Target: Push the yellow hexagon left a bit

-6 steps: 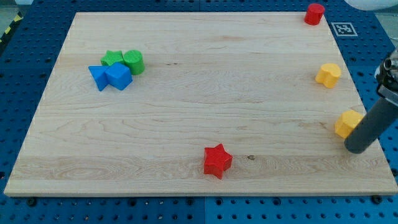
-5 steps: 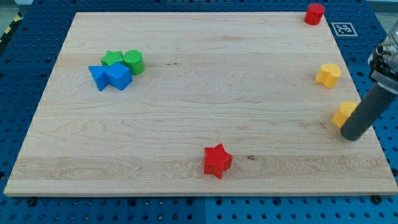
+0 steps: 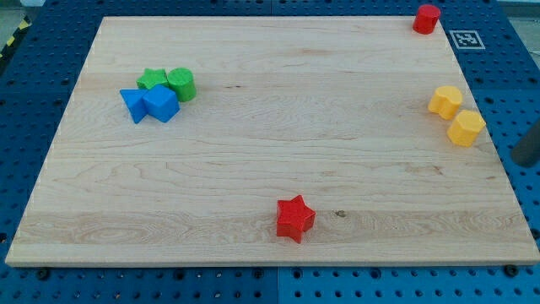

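Observation:
Two yellow blocks sit near the board's right edge. The lower one (image 3: 466,127) looks like a hexagon. The upper one (image 3: 445,101) has a rounder shape that I cannot make out, and the two touch or nearly touch. My tip (image 3: 525,160) is at the view's right edge, off the wooden board (image 3: 295,127), to the right of and a little below the yellow hexagon and apart from it. Only the lowest part of the rod shows.
A red star (image 3: 294,219) lies near the board's bottom edge. A red cylinder (image 3: 427,19) stands at the top right corner. A green star (image 3: 153,80), a green cylinder (image 3: 181,84) and two blue blocks (image 3: 150,105) are clustered at the left.
The lower yellow block has slid toward the view's top, ending against the upper yellow block. The rod has moved right, off the board, and has left the block.

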`<state>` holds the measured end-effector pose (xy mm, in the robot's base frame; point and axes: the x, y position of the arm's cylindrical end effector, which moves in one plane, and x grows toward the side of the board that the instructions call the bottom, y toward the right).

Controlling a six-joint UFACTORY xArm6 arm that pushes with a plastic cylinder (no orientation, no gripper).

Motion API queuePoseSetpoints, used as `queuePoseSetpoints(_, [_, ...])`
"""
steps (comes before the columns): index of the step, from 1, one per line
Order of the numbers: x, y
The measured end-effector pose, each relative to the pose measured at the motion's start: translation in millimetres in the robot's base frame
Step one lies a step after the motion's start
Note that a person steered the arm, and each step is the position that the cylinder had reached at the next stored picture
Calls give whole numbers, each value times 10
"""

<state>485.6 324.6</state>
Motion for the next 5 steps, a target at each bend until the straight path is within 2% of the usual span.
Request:
queuePoseSetpoints(1, [-200, 0])
queuePoseSetpoints(4, [-238, -758])
queuePoseSetpoints(5, [-238, -703])
